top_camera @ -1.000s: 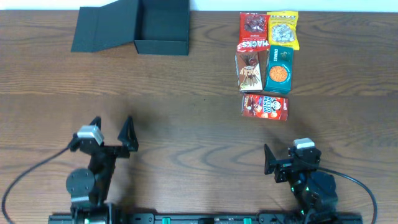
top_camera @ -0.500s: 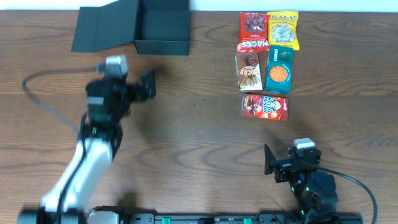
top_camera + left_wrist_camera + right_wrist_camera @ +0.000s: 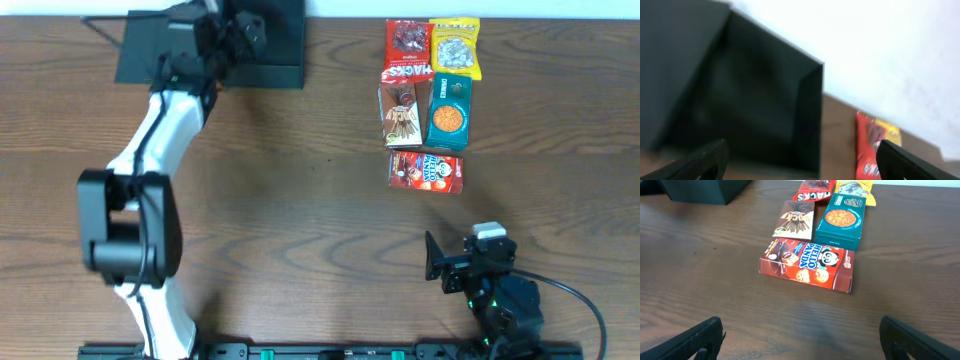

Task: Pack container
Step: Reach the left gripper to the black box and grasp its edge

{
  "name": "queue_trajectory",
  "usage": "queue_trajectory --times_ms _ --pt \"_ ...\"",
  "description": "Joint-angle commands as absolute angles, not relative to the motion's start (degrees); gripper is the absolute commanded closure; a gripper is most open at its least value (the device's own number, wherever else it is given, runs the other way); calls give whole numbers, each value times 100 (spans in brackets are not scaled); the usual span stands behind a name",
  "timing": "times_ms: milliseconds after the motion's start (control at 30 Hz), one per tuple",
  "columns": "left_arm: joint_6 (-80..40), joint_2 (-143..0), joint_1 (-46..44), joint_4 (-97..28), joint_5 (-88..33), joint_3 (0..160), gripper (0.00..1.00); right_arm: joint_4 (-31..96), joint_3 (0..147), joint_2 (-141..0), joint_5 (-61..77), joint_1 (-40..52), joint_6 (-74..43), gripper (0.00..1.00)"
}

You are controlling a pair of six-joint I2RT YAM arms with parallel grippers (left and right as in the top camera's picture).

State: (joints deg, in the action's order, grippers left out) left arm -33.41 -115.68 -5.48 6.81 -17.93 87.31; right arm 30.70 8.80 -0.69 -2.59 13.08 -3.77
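Wooden counter (image 3: 300,190) bore the open container (image 3: 755,100) just ahead of and between the left fingers (image 3: 700,161), spread wide and empty, likely to brace it for packing, while the right fingers (image 3: 695,340), equally wide, hung short of the Hello Panda box (image 3: 807,264).

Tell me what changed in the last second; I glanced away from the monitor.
The left arm swung from the table's near edge to the far dark green-black cardboard box, its open left gripper now over the box's open cavity, holding nothing. The right gripper, colourful snack packets and box stayed put.
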Motion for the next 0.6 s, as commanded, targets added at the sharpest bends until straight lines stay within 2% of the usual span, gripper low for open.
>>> queue_trajectory --times_ms 0,100,233,300,467,567 --pt "-3492 -11876 -720 757 -2322 9177 5 3083 829 -32 -320 1278 -292 1" --pt "-3581 -11979 -797 1243 -2578 9174 5 3083 829 -32 -320 1278 -292 1" --pt "-4584 -12027 -961 1649 -2598 9174 5 3085 829 -32 -320 1278 -290 1" --pt "-4630 -12038 -1074 1621 -2534 9172 5 3085 829 -32 -320 1278 -292 1" --pt "-4624 -12038 -1323 945 -2130 9172 5 3083 829 -32 -320 1278 -292 1" --pt "-4545 -12038 -1396 255 -1339 9172 4 3083 829 -32 -318 1278 -292 1"
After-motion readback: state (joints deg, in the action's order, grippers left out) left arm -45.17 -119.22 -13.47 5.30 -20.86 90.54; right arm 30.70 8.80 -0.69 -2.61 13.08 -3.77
